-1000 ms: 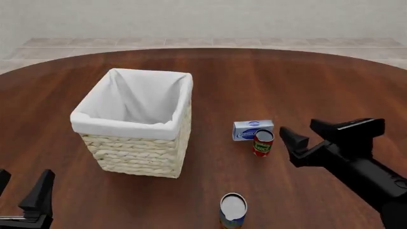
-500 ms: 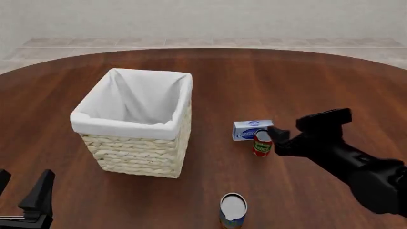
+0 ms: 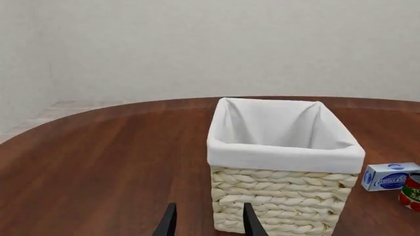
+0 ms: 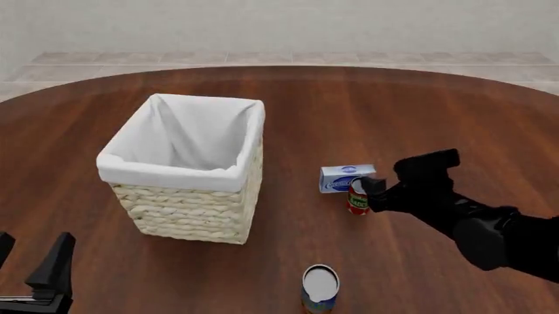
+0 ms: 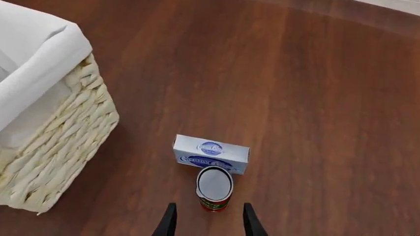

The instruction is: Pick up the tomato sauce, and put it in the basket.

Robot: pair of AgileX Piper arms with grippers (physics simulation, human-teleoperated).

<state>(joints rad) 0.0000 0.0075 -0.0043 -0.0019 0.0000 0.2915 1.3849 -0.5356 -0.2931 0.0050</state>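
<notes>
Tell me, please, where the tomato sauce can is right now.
In the front view, the tomato sauce stands right of the basket, just in front of the blue-and-white box, with the right end effector beside it.

The small red-labelled sauce can stands upright on the table, well right of the tall cream wicker basket, whose white-lined mouth gapes open.

The front view looks forward and down over the whole bench. Both wrist views sit closer; all share the basket.
</notes>
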